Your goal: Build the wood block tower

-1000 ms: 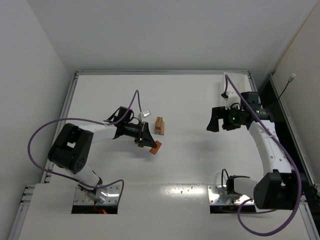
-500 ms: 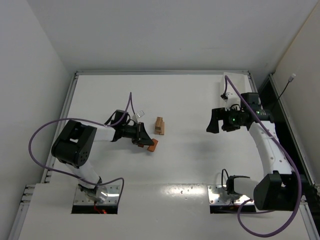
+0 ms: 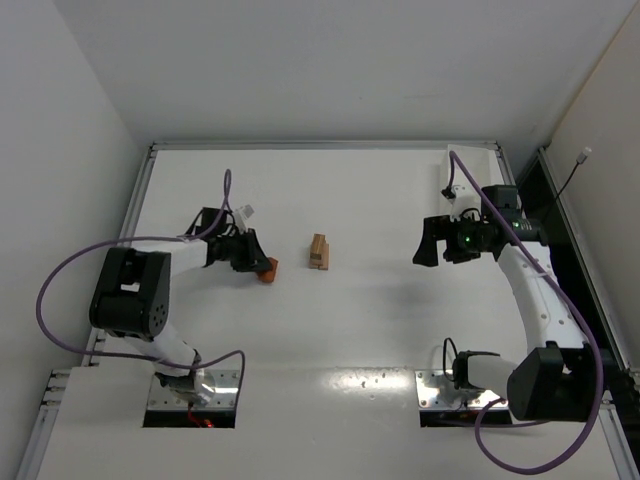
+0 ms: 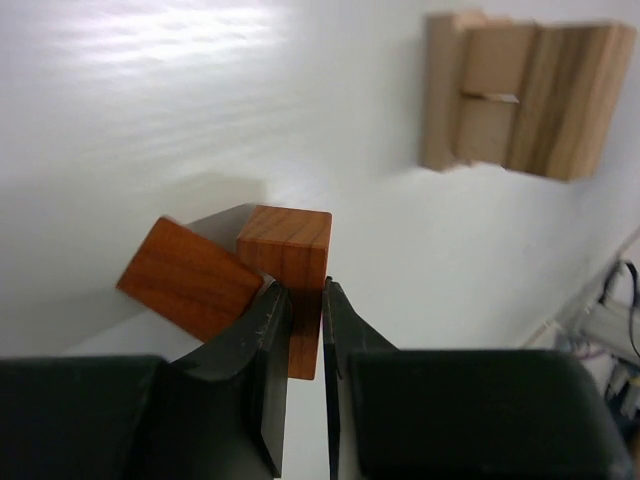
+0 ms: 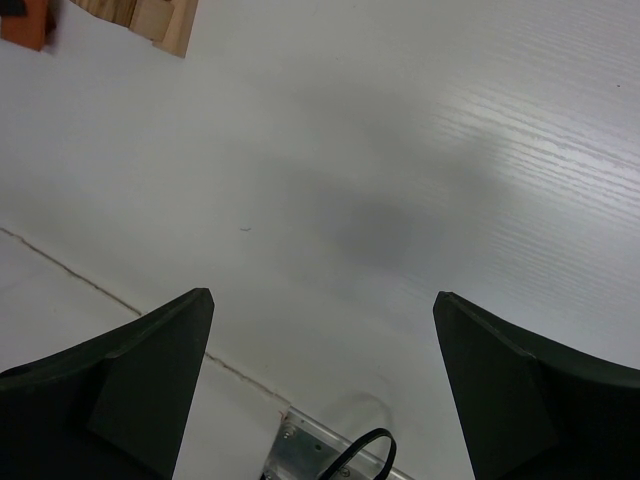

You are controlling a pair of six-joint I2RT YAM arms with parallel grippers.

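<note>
Reddish-orange wooden block (image 4: 288, 250) pinched in left gripper (image 4: 303, 295), apart from pale tan wooden tower (image 3: 319, 251) — mid-carry, seemingly. Next: lower gently onto the table, away from the tower. Right gripper (image 3: 424, 245) spread wide — empty.

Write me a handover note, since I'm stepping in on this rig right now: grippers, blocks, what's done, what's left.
Left gripper: shut on a reddish-orange block; a second reddish-orange block lies right beside it.
Right gripper: open, empty, off to the right.
Tower: a low pale tan stack between the arms, touched by neither gripper.
Done: the tan base. Left: set the held reddish-orange piece down on the table.
</note>
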